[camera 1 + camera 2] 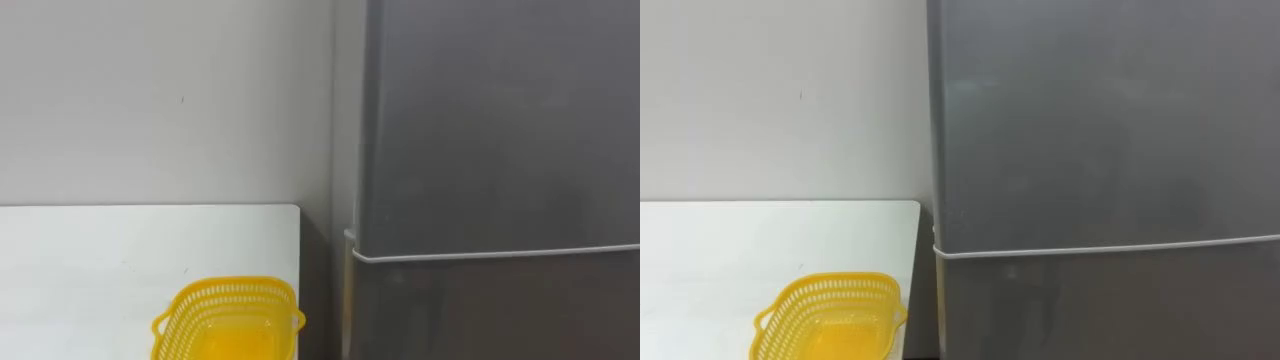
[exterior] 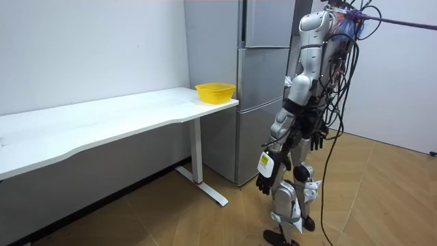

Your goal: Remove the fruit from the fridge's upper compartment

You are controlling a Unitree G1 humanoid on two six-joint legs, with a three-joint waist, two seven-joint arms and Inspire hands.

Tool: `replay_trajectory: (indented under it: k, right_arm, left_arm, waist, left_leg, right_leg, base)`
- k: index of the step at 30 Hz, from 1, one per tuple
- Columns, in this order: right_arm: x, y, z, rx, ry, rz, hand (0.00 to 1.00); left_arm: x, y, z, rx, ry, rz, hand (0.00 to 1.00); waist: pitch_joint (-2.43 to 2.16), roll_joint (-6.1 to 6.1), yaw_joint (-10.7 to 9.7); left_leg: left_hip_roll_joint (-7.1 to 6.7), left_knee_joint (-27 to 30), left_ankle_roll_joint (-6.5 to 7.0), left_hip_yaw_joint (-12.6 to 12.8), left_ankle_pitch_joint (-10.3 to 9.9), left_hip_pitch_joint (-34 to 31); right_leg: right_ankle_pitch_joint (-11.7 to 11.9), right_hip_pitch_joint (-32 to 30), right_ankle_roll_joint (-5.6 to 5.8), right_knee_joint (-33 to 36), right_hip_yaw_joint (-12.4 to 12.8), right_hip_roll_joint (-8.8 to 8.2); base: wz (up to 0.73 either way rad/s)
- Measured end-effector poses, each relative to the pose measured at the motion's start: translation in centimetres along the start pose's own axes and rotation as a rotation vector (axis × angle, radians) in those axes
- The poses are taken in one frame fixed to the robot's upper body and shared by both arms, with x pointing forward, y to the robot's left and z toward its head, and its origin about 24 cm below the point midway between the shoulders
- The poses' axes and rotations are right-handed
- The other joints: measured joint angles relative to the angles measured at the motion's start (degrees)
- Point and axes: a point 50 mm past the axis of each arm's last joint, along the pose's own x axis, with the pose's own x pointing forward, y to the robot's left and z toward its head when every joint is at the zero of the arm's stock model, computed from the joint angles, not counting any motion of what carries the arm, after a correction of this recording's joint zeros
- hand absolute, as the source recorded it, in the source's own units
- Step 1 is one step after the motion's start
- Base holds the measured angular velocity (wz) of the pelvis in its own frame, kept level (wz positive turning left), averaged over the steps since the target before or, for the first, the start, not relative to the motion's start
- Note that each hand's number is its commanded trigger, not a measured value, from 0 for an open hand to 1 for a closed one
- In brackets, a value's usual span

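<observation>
While the robot stands upright on the wooden floor (image 2: 205, 219) facing the fridge (image 2: 263, 89), both of its arms hang down at its sides. Its left hand (image 2: 265, 181), on the side nearer the table, hangs low beside its thigh, with the fingers loose and pointing down, holding nothing. Its right hand (image 2: 316, 140) hangs on the far side of its body, at the room view's right; the fingers there are also slack and hold nothing. Neither hand touches the fridge.

From the head camera, the grey upper door (image 1: 490, 120) of the fridge is closed, flush with the lower door (image 1: 490, 310) beneath it. A thin pale seam runs between the two doors. Whatever sits inside the upper part is hidden behind that closed door, so I cannot tell what is there.

To the robot's left, a white table (image 1: 100, 260) stands against the pale wall (image 1: 150, 100), its end just beside the fridge with a narrow dark gap between them. A yellow basket (image 1: 228, 320) with a slotted wall sits on the table near that end, close to the edge nearest the fridge. It stands upright, and nothing shows in the part of its inside that can be seen.
</observation>
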Motion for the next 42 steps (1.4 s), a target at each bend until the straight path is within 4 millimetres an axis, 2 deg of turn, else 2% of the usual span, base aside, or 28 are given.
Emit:
replay_trajectory:
  k: [20, 23, 33, 35, 37, 42]
  right_arm:
    - [0.0, -0.2, 0.4, 0.006, -0.043, -0.036, 0.00]
    - [0.0, -0.1, 0.2, 0.019, -0.036, -0.036, 0.00]
    - [0.1, 0.0, -0.7, 0.091, -0.003, -0.049, 0.00]
    - [0.2, 0.0, -0.9, 0.097, 0.004, -0.052, 0.00]
    - [0.2, 0.0, -1.1, 0.106, 0.010, -0.057, 0.00]
    - [0.2, -0.1, -1.3, 0.126, 0.013, -0.060, 0.00]
  left_arm:
    - [0.0, 0.1, 0.3, -0.012, -0.014, 0.024, 0.00]
    - [0.1, -0.2, -0.1, -0.079, -0.004, 0.034, 0.00]
    - [0.1, -0.5, -2.0, -0.577, 0.054, 0.090, 0.00]
    - [0.1, -0.6, -2.6, -0.730, 0.087, 0.103, 0.00]
    - [0.1, -0.3, -3.1, -0.981, 0.099, 0.136, 0.00]
    - [-0.2, 1.1, -2.7, -1.373, 0.056, 0.228, 0.00]
  waist:
    - [-0.02, 0.59, -0.19]
    - [0.00, 0.67, -0.17]
    - [0.00, 0.79, -0.14]
    - [0.00, 0.76, -0.15]
    - [0.01, 0.77, 0.12]
    - [0.01, 0.79, 0.90]
  left_leg:
    - [0.01, -0.21, -0.04, -0.25, -0.04, 0.06]
    - [0.01, -0.23, -0.06, -0.35, -0.06, 0.04]
    - [0.01, -0.22, -0.20, -0.40, -0.28, 0.26]
    - [0.00, -0.08, -0.20, -0.49, -0.28, 0.33]
    - [-0.01, -0.01, -0.21, -0.73, -0.27, 0.23]
    - [0.01, -0.26, -0.20, -0.85, -0.28, 0.66]
  right_leg:
    - [0.01, 0.05, -0.01, -0.01, -0.16, 0.17]
    - [-0.01, 0.07, -0.01, -0.06, -0.43, 0.13]
    - [-0.07, 0.63, -0.01, -0.16, -0.89, 0.10]
    - [-0.07, 0.76, -0.01, -0.12, -0.95, 0.00]
    - [-0.08, 0.75, -0.02, -0.13, -1.13, -0.25]
    - [-0.24, 0.75, 0.02, 0.11, -0.99, -0.27]
  base:
    - [0.00]
    - [0.02]
    - [0.01]
    - [0.00]
    - [0.04]
    - [0.00]
